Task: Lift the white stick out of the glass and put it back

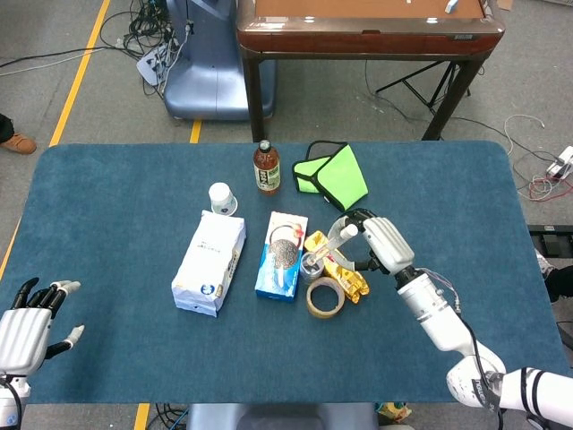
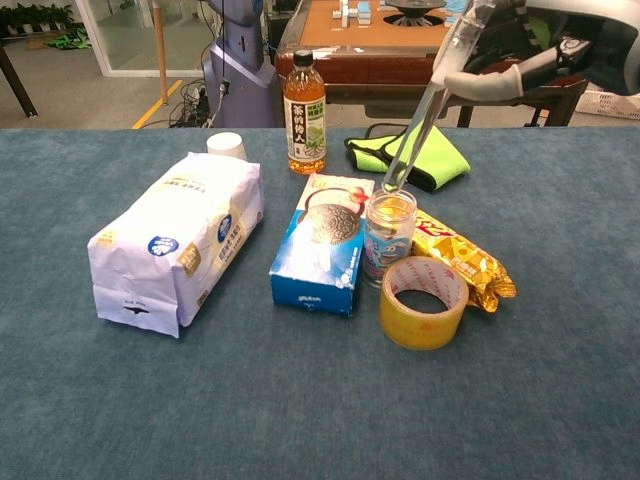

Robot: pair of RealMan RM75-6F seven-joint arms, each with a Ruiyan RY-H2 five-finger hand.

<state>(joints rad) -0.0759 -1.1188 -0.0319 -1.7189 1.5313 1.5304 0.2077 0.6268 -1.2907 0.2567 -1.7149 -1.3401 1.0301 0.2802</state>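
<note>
My right hand (image 1: pixel 374 244) (image 2: pixel 545 45) pinches the white stick (image 2: pixel 425 108) (image 1: pixel 332 242) around its middle, a clear-white rod held tilted. The stick's lower tip hangs just above the mouth of the small glass jar (image 2: pixel 389 236) (image 1: pixel 312 266), which stands between the blue box and the yellow snack pack. My left hand (image 1: pixel 25 328) rests open near the table's front left corner, far from the jar, and shows only in the head view.
Around the jar lie a blue cookie box (image 2: pixel 322 242), a yellow snack pack (image 2: pixel 462 258) and a tape roll (image 2: pixel 424 301). A white bag (image 2: pixel 178 238), a paper cup (image 2: pixel 226 146), a tea bottle (image 2: pixel 303 100) and a green cloth (image 2: pixel 418 152) stand further off.
</note>
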